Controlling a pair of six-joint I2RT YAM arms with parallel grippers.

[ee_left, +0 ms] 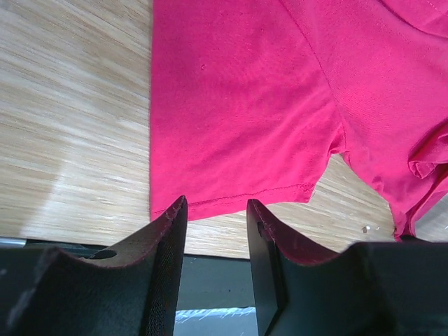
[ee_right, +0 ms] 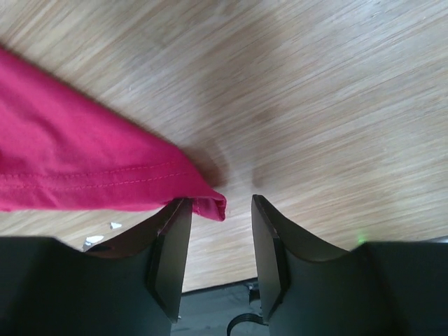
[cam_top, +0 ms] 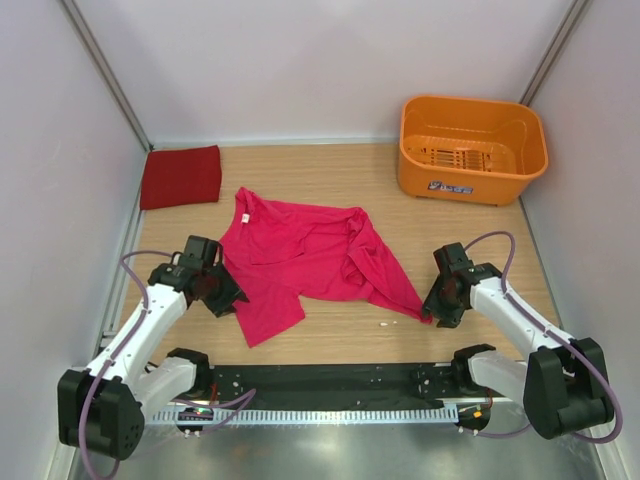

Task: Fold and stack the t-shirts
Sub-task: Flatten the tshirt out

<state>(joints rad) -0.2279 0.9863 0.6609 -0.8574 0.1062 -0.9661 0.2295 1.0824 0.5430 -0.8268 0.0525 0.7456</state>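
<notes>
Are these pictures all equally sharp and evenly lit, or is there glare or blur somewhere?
Top external view: sharp and evenly lit, with only faint shadows. Left wrist view: a pale glare patch on the table left of the pink t-shirt; the near fingers look dark and soft. Right wrist view: the wood grain is slightly blurred, with two soft shadows just beyond the fingers.

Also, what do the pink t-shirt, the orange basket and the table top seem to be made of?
Pink t-shirt: soft matte knit cloth, probably cotton; it wrinkles and has a stitched hem.
Orange basket: smooth moulded plastic, slightly glossy, with a slotted bottom.
Table top: wood grain, maybe laminate; faint sheen.
</notes>
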